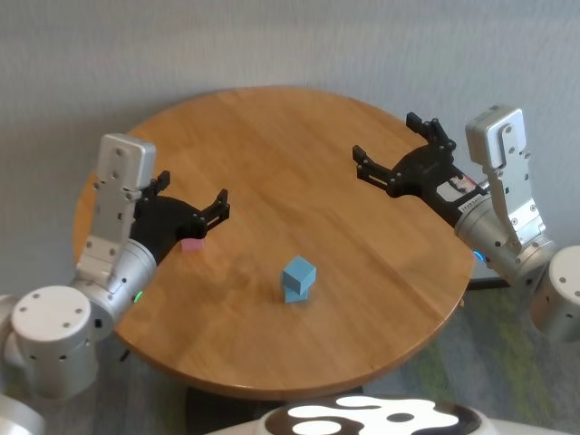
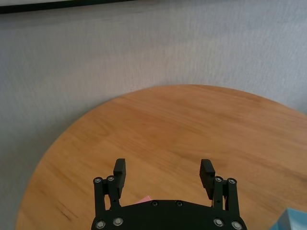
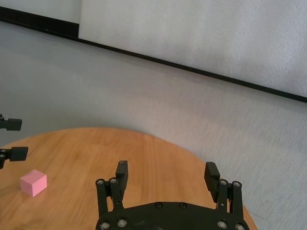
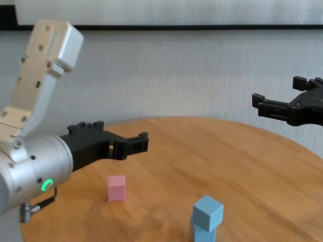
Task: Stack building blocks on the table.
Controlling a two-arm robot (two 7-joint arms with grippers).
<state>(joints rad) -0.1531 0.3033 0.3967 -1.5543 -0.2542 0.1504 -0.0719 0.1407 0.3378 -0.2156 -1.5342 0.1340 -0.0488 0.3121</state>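
Two light blue building blocks are stacked near the table's (image 1: 272, 136) front middle, the upper block (image 1: 300, 271) turned a little on the lower one (image 1: 294, 294). This stack also shows in the chest view (image 4: 207, 212). A pink block (image 1: 191, 244) (image 4: 116, 187) lies alone on the wood at the left. My left gripper (image 1: 193, 190) (image 2: 163, 167) hovers open well above the pink block, whose corner (image 2: 144, 199) peeks out under the palm. My right gripper (image 1: 385, 136) (image 3: 167, 170) hangs open and empty, high over the table's right side.
The round table stretches well back behind both grippers, with a grey wall beyond. From the right wrist, the pink block (image 3: 33, 182) and the left gripper's fingertips (image 3: 14, 153) show across bare wood. A white and black patterned thing (image 1: 362, 419) sits below the table's front edge.
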